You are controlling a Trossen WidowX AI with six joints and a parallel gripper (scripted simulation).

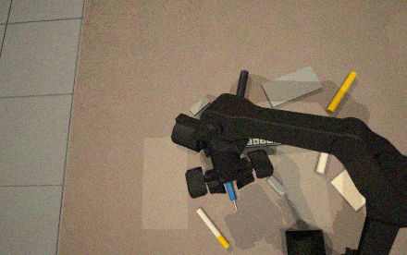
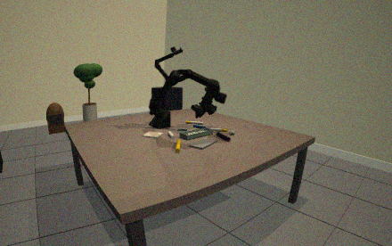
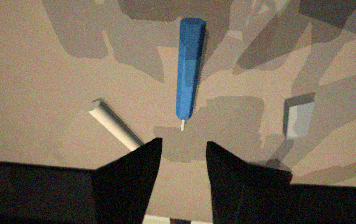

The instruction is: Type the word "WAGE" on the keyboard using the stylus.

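The blue stylus (image 1: 231,191) (image 2: 199,127) (image 3: 190,70) lies on the desk, its thin metal tip toward the fingers in the wrist view. My gripper (image 1: 229,181) (image 2: 202,113) (image 3: 184,145) is partly open, with nothing between its fingertips. It is above the desk near the stylus, and the stylus lies beyond the fingertips in the wrist view. The keyboard (image 1: 263,142) (image 2: 196,134) is mostly hidden under the arm in the top view. Its letters cannot be read now.
A white-and-yellow pen (image 1: 213,227) (image 3: 117,125) and a small grey piece (image 1: 277,186) (image 3: 300,120) flank the stylus. Around the keyboard lie a black rod (image 1: 242,83) (image 2: 223,136), a grey slab (image 1: 291,88) (image 2: 203,144), a yellow rod (image 1: 342,91) (image 2: 178,145) and a white stub (image 1: 322,163).
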